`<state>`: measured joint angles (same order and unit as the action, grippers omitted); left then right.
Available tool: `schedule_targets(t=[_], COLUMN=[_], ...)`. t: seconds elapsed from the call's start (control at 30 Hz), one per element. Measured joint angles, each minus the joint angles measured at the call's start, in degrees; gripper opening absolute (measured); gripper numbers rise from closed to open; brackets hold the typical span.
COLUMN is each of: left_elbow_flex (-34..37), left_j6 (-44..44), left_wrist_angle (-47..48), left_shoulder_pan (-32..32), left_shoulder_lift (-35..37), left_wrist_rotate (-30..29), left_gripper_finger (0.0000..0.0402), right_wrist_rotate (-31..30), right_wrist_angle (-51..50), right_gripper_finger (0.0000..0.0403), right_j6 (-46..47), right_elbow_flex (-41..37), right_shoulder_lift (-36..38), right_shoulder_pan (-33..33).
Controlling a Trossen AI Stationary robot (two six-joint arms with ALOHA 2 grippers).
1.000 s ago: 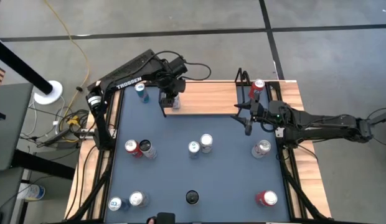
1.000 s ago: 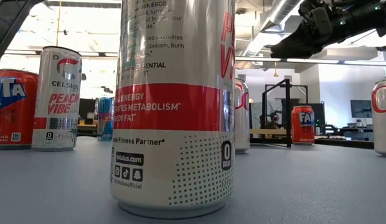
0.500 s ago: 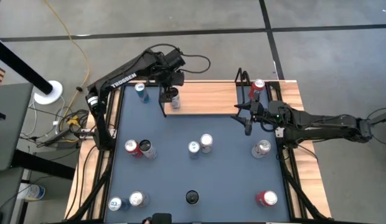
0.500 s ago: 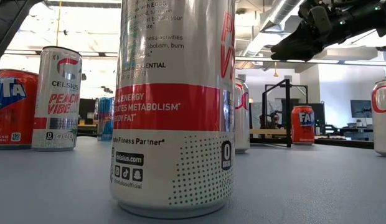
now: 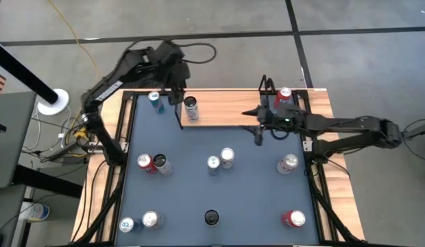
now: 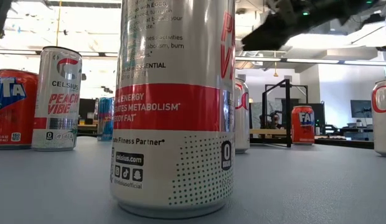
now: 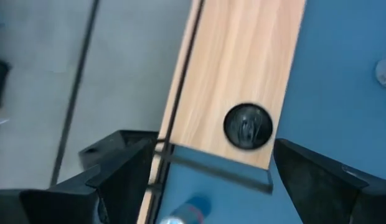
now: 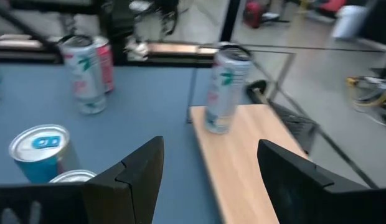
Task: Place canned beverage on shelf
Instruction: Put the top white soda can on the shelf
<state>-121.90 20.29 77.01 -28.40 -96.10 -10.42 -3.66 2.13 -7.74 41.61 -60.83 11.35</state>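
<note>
Shelf (image 5: 229, 108) board lies along the far edge of the bench (image 5: 219, 192), light wood against the dark blue top, with a thin black wire upright at each end. One silver can (image 5: 191, 108) stands upright at the board's left end, just inside the left upright and close to the board's near edge. A red can (image 5: 284, 95) stands at the right end beside the right upright. Between those two cans the board is bare wood.

My left gripper (image 5: 173, 90) hangs above the bench's far left corner, just off the shelf's left end, jaws spread wide and holding nothing. Seen past its own fingers (image 7: 121, 177), the silver can's top (image 7: 247, 124) sits apart from both of them, with the board's long edge and the black frame line running beside it. A small blue can (image 5: 155, 100) stands on the bench right next to this gripper.

My right gripper (image 5: 259, 130) hovers over the shelf's near edge toward its right end, jaws apart and empty. From its wrist the silver can (image 8: 223, 89) shows across the length of open board.

On the bench, cans stand in loose groups: a pair (image 5: 220, 159) near the middle, one at the right, others toward the left and near edges, with open blue surface between the groups.
</note>
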Motion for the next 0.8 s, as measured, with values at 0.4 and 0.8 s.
schedule_targets(t=[0.4,0.8], left_elbow_flex=[38.7,73.5], left_j6=[-10.4,-15.0], left_wrist_angle=[-15.5,-42.1], left_shoulder_pan=[14.7,23.7], left_shoulder_lift=[28.8,57.7], left_wrist_rotate=[-14.5,-15.9], left_gripper_finger=[0.0323,0.0323], right_wrist_rotate=[18.3,35.2], right_wrist_angle=[3.8,2.8], right_gripper_finger=[0.0260,0.0156], right_j6=[-7.8,-5.4], right_elbow_flex=[15.1,31.8], right_shoulder_lift=[-23.3,-42.8], right_shoulder_pan=[2.7,7.8])
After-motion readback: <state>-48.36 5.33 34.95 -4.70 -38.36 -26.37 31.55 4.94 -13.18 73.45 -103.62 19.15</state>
